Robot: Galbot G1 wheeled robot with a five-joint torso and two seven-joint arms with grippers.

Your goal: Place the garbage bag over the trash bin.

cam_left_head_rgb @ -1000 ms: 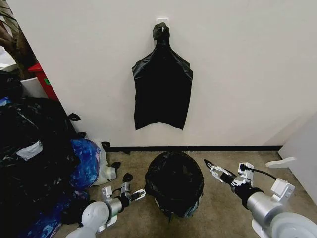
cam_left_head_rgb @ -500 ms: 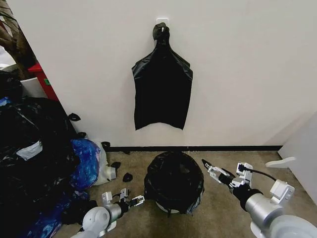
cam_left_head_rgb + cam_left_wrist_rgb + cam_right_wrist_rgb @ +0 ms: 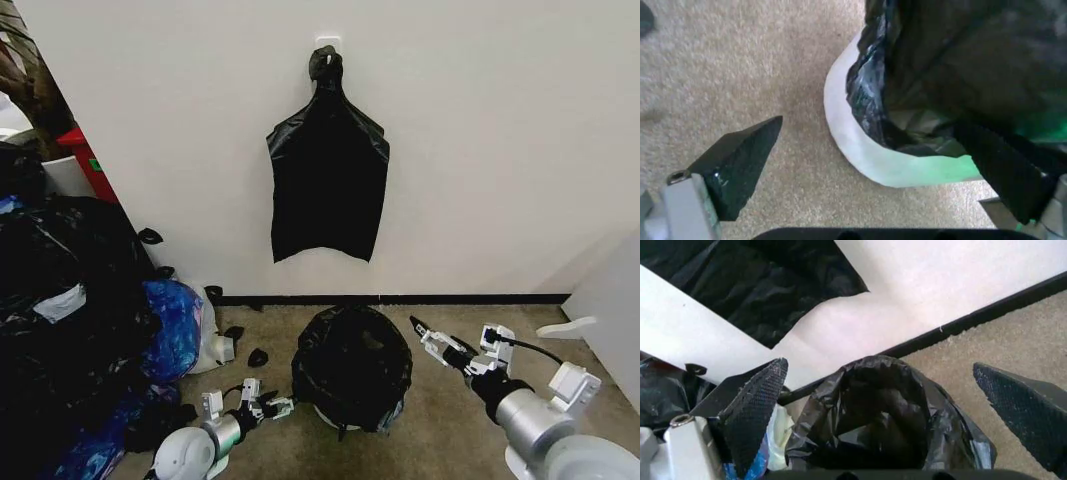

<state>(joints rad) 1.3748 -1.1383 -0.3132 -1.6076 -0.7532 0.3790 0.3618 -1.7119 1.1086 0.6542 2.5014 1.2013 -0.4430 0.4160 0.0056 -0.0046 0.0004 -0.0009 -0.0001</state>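
Both grippers, left and right, fingers spread and empty, flank the bin; garbage bag draped over its rim, probably light, limp, slippery: best pinched at the loose hem beside the bin wall.

- We see the bag draped over the bin, which stands on the floor just before the wall.
- Our left gripper sits left of the bin, our right gripper right of it.
- A heap lies far left.
- A bunch hangs on the wall behind the bin.
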